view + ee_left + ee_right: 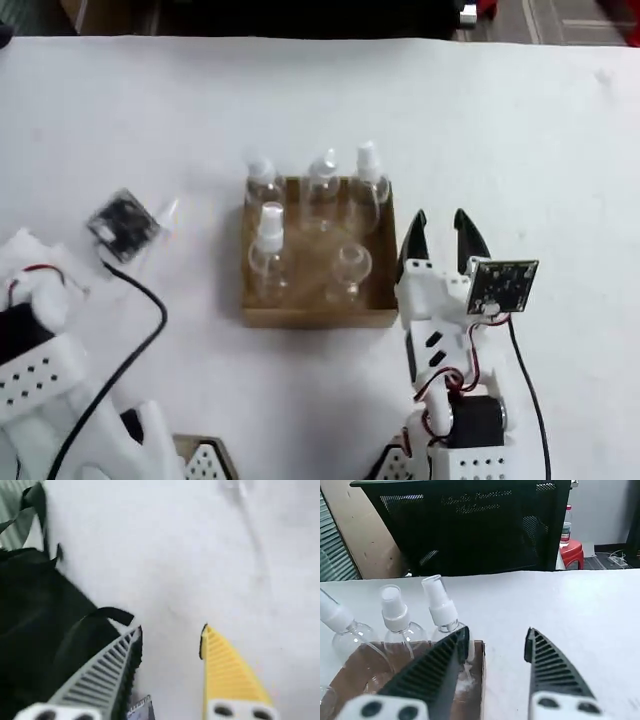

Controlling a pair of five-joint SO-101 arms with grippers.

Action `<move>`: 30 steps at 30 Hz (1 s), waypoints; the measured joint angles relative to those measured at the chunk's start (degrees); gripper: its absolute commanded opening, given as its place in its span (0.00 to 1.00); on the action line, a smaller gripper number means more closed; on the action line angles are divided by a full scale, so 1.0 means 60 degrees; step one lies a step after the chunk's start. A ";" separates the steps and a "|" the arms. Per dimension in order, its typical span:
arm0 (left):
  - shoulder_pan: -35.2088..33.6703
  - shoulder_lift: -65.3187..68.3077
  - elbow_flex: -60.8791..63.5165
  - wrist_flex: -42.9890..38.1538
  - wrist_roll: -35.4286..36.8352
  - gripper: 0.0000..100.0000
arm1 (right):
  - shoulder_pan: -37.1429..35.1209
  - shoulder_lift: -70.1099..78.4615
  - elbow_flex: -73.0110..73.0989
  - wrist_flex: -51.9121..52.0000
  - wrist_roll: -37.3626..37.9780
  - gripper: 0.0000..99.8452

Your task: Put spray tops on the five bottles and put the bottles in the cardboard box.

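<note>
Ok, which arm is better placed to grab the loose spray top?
Left, probably: the spray top lies just ahead of the left gripper, which is open; the right gripper sits to the right of the cardboard box.

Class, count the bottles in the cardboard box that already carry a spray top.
4. Far row: left bottle, middle bottle, right bottle; front-left bottle. The front-right bottle has none.

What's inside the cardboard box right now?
Five clear plastic bottles stand in the brown cardboard box: four carry white spray tops, one bottle is topless. Whether anything lies beneath them is hidden.
</note>
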 measured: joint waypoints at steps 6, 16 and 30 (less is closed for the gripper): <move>0.1040 0.0542 0.0234 0.0029 -0.0249 0.18 | 0.0000 0.0015 0.0059 0.0000 0.0293 0.16; 0.1128 0.5289 -0.2168 0.0103 0.0879 0.18 | 0.0000 0.0015 0.0059 -0.0190 0.0352 0.16; 0.3311 1.0857 -0.6872 0.1597 0.5685 0.29 | 0.0000 -0.0044 0.0322 -0.0527 0.0352 0.16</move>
